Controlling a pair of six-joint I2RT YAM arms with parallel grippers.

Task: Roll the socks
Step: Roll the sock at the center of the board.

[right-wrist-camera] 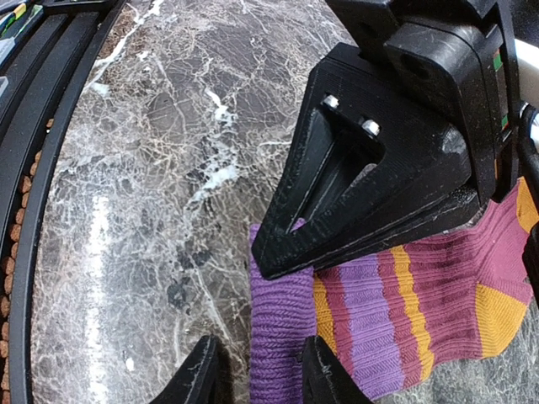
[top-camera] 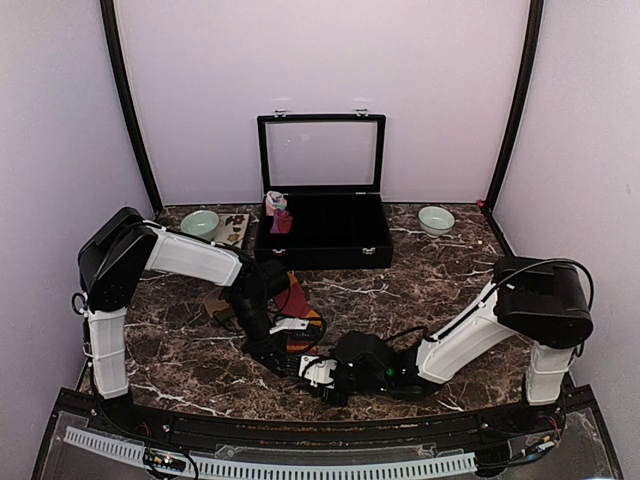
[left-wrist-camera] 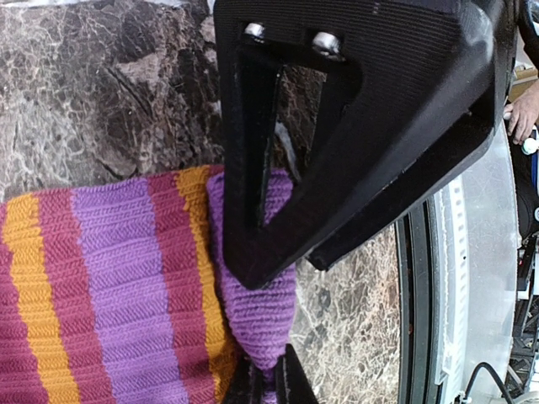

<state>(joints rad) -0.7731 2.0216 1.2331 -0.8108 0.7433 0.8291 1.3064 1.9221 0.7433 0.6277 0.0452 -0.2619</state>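
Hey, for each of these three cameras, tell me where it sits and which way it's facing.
Top external: above and behind the bases, looking down at the marble table; both arms show whole.
Left wrist: on the left arm, looking along the left gripper at the striped sock; its fingers show.
Right wrist: on the right arm, looking along the right gripper at that sock on marble; its fingers show.
Shared: both wrist views show the sock's purple cuff.

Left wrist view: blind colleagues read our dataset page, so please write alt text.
The left tool pinches a striped sock by its purple cuff edge, bunching the fabric; the sock's purple, orange and maroon bands lie on a marble table.
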